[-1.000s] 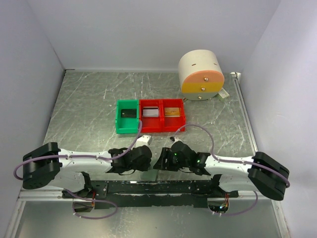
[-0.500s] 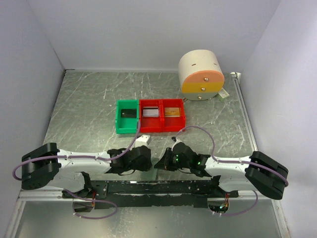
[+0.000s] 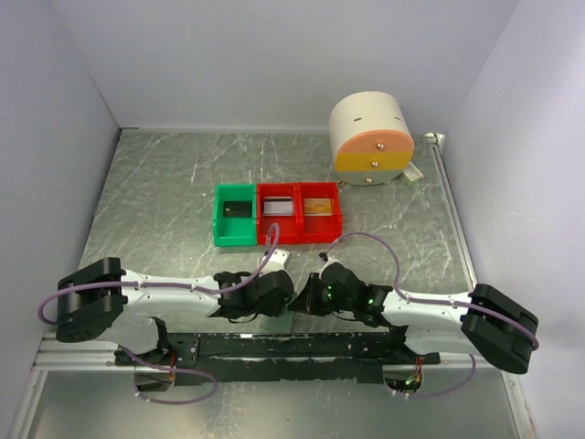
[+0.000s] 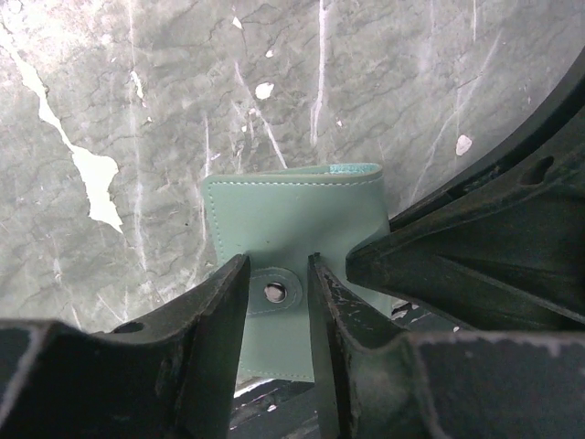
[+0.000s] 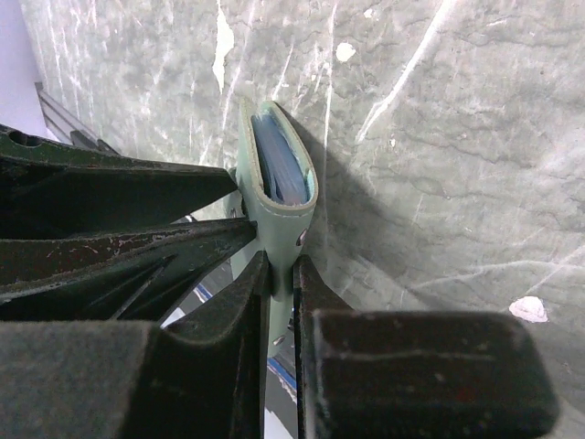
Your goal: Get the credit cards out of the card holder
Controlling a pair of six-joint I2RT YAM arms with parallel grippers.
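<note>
The card holder (image 5: pixel 279 174), folded on edge, mouth pointing away from pinching right fingers (image 5: pixel 245 315); left fingers (image 4: pixel 215 320) straddle its snap tab.

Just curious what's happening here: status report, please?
Right fingers shut on folded pale-green soft plastic card holder. Left fingers straddle its snap tab, grip unclear. Nothing in the way.
</note>
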